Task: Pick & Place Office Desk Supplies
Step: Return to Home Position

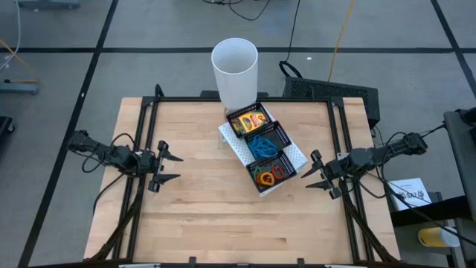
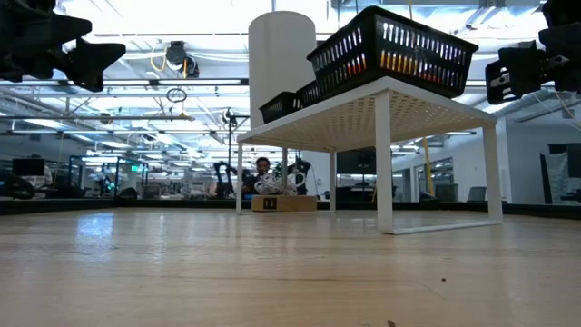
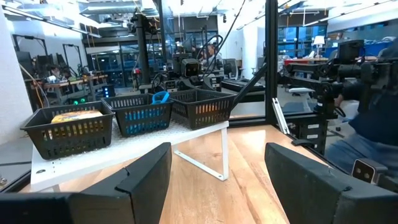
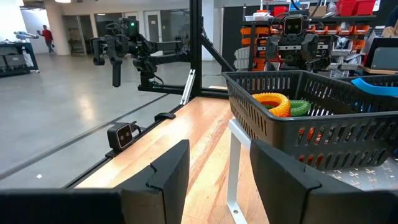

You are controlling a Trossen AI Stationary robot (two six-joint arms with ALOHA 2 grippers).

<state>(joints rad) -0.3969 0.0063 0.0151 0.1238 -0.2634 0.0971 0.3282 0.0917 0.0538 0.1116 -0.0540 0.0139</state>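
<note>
Three black mesh baskets rest on a white perforated stand (image 1: 236, 147) at the table's middle. The far basket holds a yellow-and-green crayon box (image 1: 250, 120), the middle one blue rubber bands (image 1: 262, 144), the near one red, orange and green bands (image 1: 269, 173). My left gripper (image 1: 177, 167) hovers open over the table's left side, pointing level at the stand. My right gripper (image 1: 311, 173) hovers open at the right side, close to the near basket (image 4: 292, 106). Neither holds anything.
A tall white cup (image 1: 235, 71) stands at the far edge, right behind the baskets. The stand's thin white legs (image 2: 385, 163) rest on the wood. Bare wooden table (image 1: 216, 216) lies toward the near edge. Black frame rails (image 1: 145, 134) run along both sides.
</note>
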